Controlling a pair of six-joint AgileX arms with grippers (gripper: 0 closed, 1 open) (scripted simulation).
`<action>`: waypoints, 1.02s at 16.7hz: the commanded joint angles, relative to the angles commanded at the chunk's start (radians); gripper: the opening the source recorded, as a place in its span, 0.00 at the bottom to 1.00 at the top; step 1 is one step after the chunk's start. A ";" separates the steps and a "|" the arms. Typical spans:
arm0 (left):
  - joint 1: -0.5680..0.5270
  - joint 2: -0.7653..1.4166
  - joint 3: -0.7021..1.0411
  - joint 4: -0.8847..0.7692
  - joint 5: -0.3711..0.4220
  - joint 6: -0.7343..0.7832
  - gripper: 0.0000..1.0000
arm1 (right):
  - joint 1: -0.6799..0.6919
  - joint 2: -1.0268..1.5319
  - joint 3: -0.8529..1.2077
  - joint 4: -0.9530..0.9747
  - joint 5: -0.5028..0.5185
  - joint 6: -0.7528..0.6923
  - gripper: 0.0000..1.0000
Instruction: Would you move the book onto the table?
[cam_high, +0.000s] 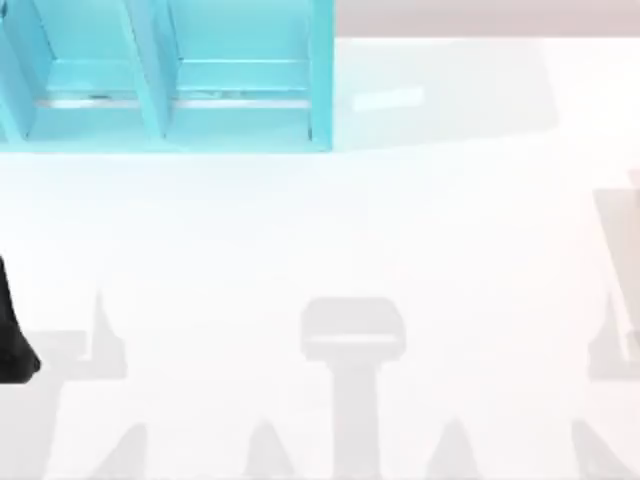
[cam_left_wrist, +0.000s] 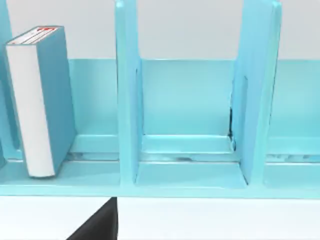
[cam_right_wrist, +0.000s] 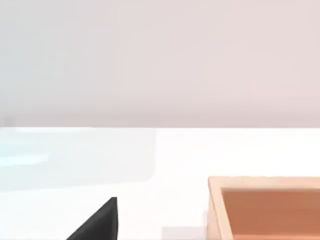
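Note:
The book (cam_left_wrist: 42, 100) stands upright in an end compartment of the teal-blue shelf unit (cam_left_wrist: 185, 145), its white page edges facing the left wrist camera and a red mark on its top. A black part of my left gripper (cam_left_wrist: 97, 225) shows low in the left wrist view, short of the shelf and apart from the book. My left arm (cam_high: 15, 335) sits at the left edge of the white table (cam_high: 330, 240). A black part of my right gripper (cam_right_wrist: 97, 225) hangs over the table, holding nothing that I can see.
The shelf unit (cam_high: 170, 75) fills the table's far left corner, with upright dividers between its compartments. An open orange-brown box (cam_right_wrist: 267, 207) lies on the table near my right gripper. Grey shadows fall along the table's near edge.

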 joint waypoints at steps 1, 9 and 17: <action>0.000 0.000 0.000 0.000 0.000 0.000 1.00 | 0.000 0.000 0.000 0.000 0.000 0.000 1.00; 0.093 0.294 0.180 0.214 0.105 0.009 1.00 | 0.000 0.000 0.000 0.000 0.000 0.000 1.00; 0.307 1.200 0.529 0.639 0.334 0.042 1.00 | 0.000 0.000 0.000 0.000 0.000 0.000 1.00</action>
